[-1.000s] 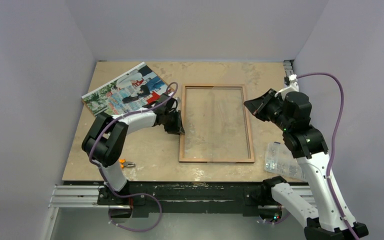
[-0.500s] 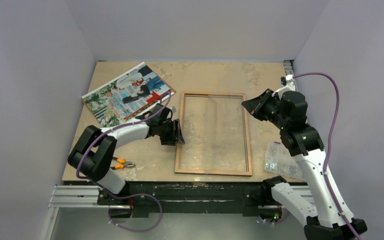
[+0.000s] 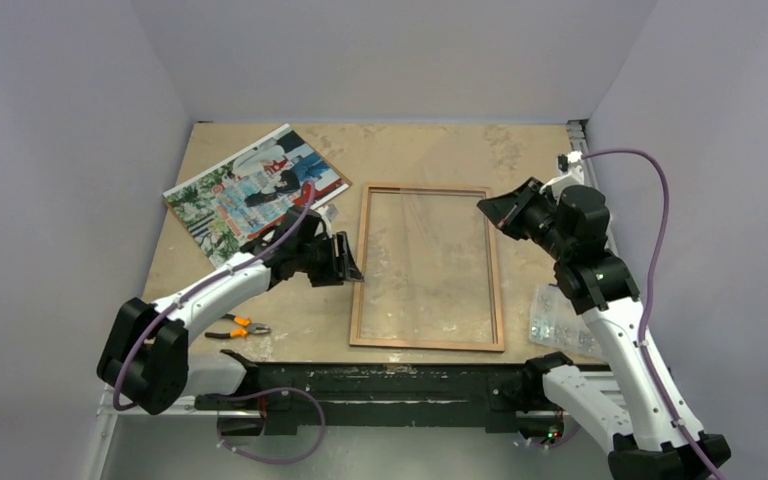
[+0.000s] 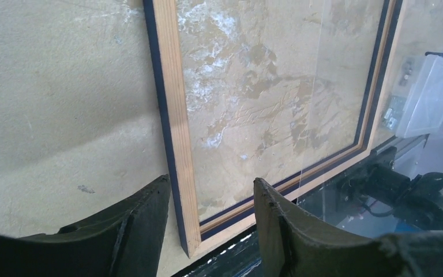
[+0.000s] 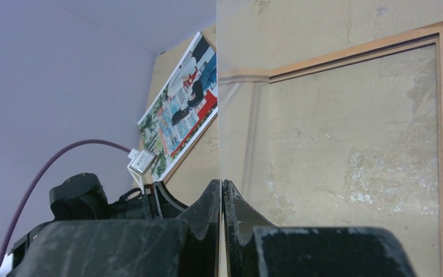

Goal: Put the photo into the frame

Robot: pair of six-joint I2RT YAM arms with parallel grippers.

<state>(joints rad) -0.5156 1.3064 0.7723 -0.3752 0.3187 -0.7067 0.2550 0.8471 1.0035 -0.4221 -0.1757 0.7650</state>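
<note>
Frame (image 3: 427, 345), thin wooden rectangle, right hand (image 5: 221, 187) pinching clear pane (image 3: 428, 262), left hand (image 4: 210, 182) released.

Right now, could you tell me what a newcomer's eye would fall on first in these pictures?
The colourful photo at the far left of the table stands out against the tan surface. Mid-table lies the frame, wood-brown back up, with the right end effector shut on its clear pane and the left end effector open at its left rail.

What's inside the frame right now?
Inside the frame only bare tabletop shows, partly through the clear pane pinched by the right tool. The photo lies outside, to its left. What the frame itself covers is hidden.
</note>
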